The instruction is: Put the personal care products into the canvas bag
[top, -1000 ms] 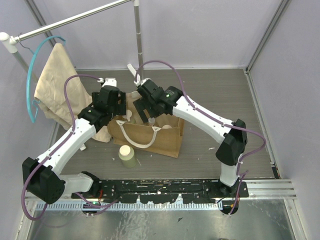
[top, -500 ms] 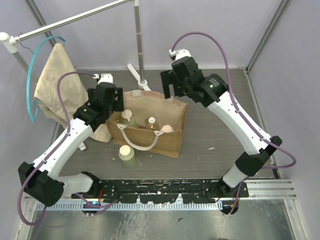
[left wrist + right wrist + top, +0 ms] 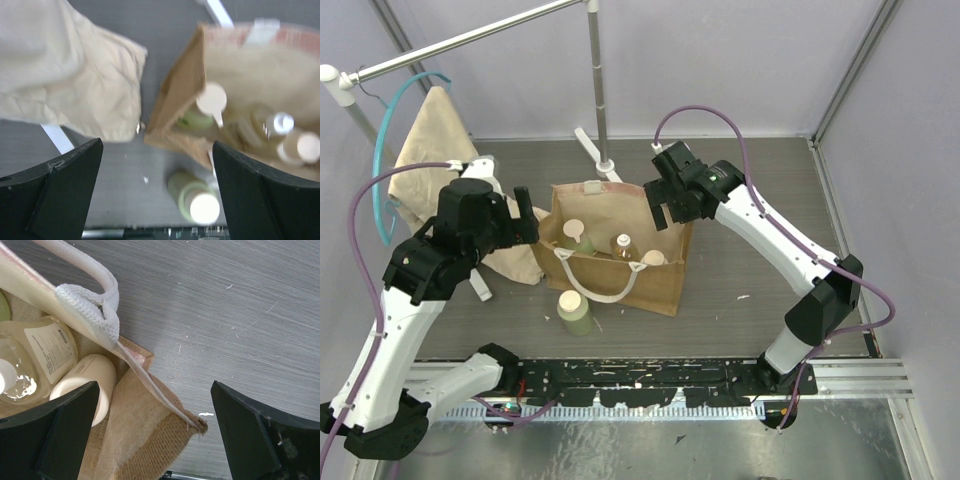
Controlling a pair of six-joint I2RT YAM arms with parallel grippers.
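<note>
A: Left claw (image 3: 157, 142) state?
B: We mark it wide, with nothing between the fingers. It hangs above the tabletop (image 3: 760, 200), between the beige cloth (image 3: 435, 165) on the teal hanger (image 3: 382, 170) and the canvas bag (image 3: 655, 288).
A: Right claw (image 3: 154, 385)?
B: Also wide and empty. We see it over the bag's far right corner. Its wrist view looks down on the rim and a cream webbing handle (image 3: 87, 302).
A: Bag position?
B: Upright, mid tabletop, mouth open.
A: Bottles, quick.
B: We count three inside. A pale green bottle with beige cap (image 3: 574, 234) is at the left end, the clear amber bottle (image 3: 621, 244) is in the middle, and the cream bottle with round cap (image 3: 654, 258) is at the right, just beside the amber one.
A: Fourth?
B: The second pale green bottle (image 3: 574, 313) stands upright on the tabletop just in front of the bag's near left corner, apart from both claws.
A: Left wrist view?
B: Blurred, but we make out that loose bottle and the bag corner between the fingers.
</note>
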